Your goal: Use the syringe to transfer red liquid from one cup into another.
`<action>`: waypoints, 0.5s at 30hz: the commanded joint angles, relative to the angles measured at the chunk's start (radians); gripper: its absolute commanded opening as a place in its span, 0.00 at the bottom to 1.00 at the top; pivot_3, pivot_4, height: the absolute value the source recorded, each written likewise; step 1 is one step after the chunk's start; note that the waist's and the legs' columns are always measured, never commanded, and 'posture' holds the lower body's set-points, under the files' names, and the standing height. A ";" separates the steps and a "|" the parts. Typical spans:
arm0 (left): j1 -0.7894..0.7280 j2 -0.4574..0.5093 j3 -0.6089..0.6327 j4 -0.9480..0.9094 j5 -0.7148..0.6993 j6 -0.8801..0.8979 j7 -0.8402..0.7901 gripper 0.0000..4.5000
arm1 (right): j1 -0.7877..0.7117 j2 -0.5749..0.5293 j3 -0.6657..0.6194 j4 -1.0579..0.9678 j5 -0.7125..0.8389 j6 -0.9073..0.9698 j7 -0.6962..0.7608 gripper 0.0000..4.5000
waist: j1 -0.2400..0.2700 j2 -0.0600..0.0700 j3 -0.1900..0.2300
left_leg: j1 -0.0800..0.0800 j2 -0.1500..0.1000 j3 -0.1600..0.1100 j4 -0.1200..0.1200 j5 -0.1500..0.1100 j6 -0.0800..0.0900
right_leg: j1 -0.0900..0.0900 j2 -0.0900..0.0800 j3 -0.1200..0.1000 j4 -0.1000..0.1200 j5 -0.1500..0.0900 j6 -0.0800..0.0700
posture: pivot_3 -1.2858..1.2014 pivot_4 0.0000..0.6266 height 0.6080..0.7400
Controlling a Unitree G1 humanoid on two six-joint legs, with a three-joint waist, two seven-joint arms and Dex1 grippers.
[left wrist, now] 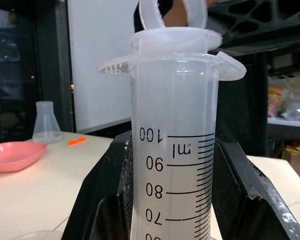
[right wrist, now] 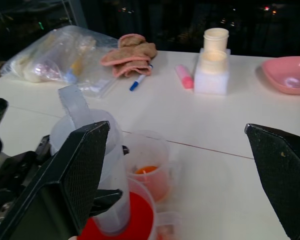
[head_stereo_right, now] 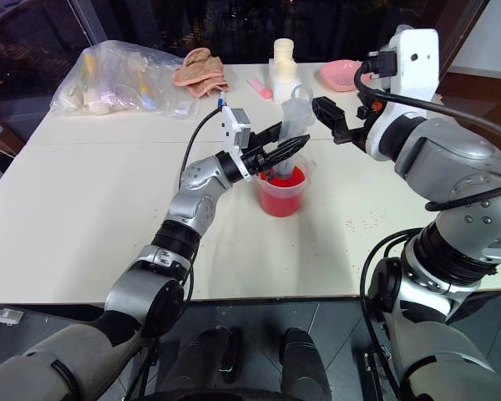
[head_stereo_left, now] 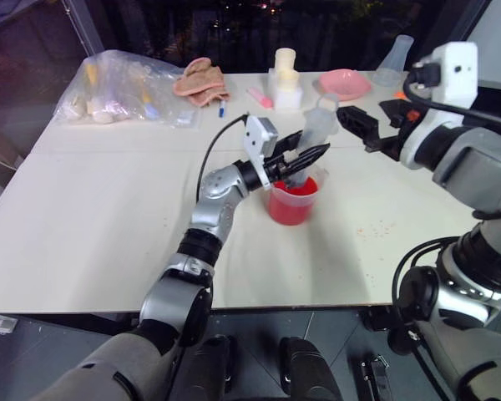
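One large clear plastic syringe [left wrist: 172, 150] stands upright in the left claw [head_stereo_left: 305, 159], clamped, its lower end in one red-filled clear beaker [head_stereo_left: 292, 200] mid-tabletop [head_stereo_left: 108, 217]. The right claw [head_stereo_left: 359, 125], at two o'clock of the beaker, gapes wide. One colourless clear cup [right wrist: 147, 162] sits just behind the beaker.

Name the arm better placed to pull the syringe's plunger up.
Right, probably. The left gripper is shut on the syringe, whose tip stands in the red beaker; the right gripper is open beside the plunger ring.
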 commanded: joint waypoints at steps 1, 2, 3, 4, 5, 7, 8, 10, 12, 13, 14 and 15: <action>-0.003 -0.003 -0.006 -0.031 -0.001 -0.014 0.000 0.33 | -0.026 0.000 0.001 -0.040 0.030 0.007 -0.004 1.00 | 0.001 0.000 0.000 | 0.000 0.000 0.000 0.000 0.000 0.000 | 0.000 0.000 0.000 0.000 0.000 0.000 | 0.52 0.24 1.00; -0.004 -0.002 -0.006 -0.030 -0.001 -0.014 0.000 0.33 | -0.024 -0.003 -0.001 -0.041 0.035 0.007 -0.006 1.00 | 0.001 0.000 0.000 | 0.000 0.000 0.000 0.000 0.000 0.000 | 0.000 0.000 0.000 0.000 0.000 0.000 | 0.52 0.24 1.00; -0.004 -0.002 -0.006 -0.029 -0.001 -0.015 0.000 0.33 | -0.023 -0.005 -0.005 -0.042 0.043 0.007 -0.007 1.00 | 0.001 0.000 0.000 | 0.000 0.000 0.000 0.000 0.000 0.000 | 0.000 0.000 0.000 0.000 0.000 0.000 | 0.52 0.24 1.00; -0.005 -0.001 -0.005 -0.026 -0.001 -0.016 0.000 0.33 | -0.023 -0.006 -0.007 -0.041 0.048 0.007 -0.008 1.00 | 0.001 0.000 0.000 | 0.000 0.000 0.000 0.000 0.000 0.000 | 0.000 0.000 0.000 0.000 0.000 0.000 | 0.52 0.24 1.00; -0.007 -0.001 -0.005 -0.024 0.000 -0.015 0.001 0.33 | -0.017 -0.009 -0.012 -0.050 0.073 0.007 -0.006 1.00 | 0.001 0.000 0.000 | 0.000 0.000 0.000 0.000 0.000 0.000 | 0.000 0.000 0.000 0.000 0.000 0.000 | 0.52 0.24 1.00; -0.012 -0.002 -0.006 -0.017 0.001 -0.017 -0.001 0.33 | -0.012 -0.003 -0.017 -0.062 0.111 0.007 -0.011 1.00 | 0.001 0.000 0.000 | 0.000 0.000 0.000 0.000 0.000 0.000 | 0.000 0.000 0.000 0.000 0.000 0.000 | 0.52 0.24 1.00; -0.013 -0.002 -0.007 -0.016 0.001 -0.017 -0.001 0.33 | -0.011 0.000 -0.020 -0.065 0.127 0.007 -0.017 1.00 | 0.001 0.000 0.000 | 0.000 0.000 0.000 0.000 0.000 0.000 | 0.000 0.000 0.000 0.000 0.000 0.000 | 0.52 0.24 1.00; -0.011 -0.005 -0.009 -0.021 0.000 -0.014 0.000 0.33 | -0.023 0.022 -0.016 -0.064 0.130 0.007 -0.042 1.00 | 0.001 0.000 0.000 | 0.000 0.000 0.000 0.000 0.000 0.000 | 0.000 0.000 0.000 0.000 0.000 0.000 | 0.52 0.24 1.00; -0.008 -0.007 -0.011 -0.027 0.000 -0.012 -0.001 0.33 | -0.033 0.041 -0.015 -0.055 0.126 0.007 -0.066 1.00 | -0.001 0.000 0.000 | 0.000 0.000 0.000 0.000 0.000 0.000 | 0.000 0.000 0.000 0.000 0.000 0.000 | 0.52 0.24 1.00; -0.004 -0.008 -0.013 -0.031 0.001 -0.012 -0.001 0.33 | -0.034 0.048 -0.017 -0.052 0.130 0.007 -0.077 1.00 | -0.001 0.000 0.000 | 0.000 0.000 0.000 0.000 0.000 0.000 | 0.000 0.000 0.000 0.000 0.000 0.000 | 0.52 0.24 1.00; -0.001 -0.009 -0.014 -0.033 0.002 -0.013 -0.001 0.33 | -0.033 0.052 -0.019 -0.050 0.135 0.007 -0.085 1.00 | 0.000 0.000 0.000 | 0.000 0.000 0.000 0.000 0.000 0.000 | 0.000 0.000 0.000 0.000 0.000 0.000 | 0.52 0.24 1.00; 0.001 -0.009 -0.015 -0.036 0.002 -0.012 0.000 0.33 | -0.033 0.053 -0.018 -0.051 0.140 0.007 -0.090 1.00 | 0.000 0.000 0.000 | 0.000 0.000 0.000 0.000 0.000 0.000 | 0.000 0.000 0.000 0.000 0.000 0.000 | 0.52 0.24 1.00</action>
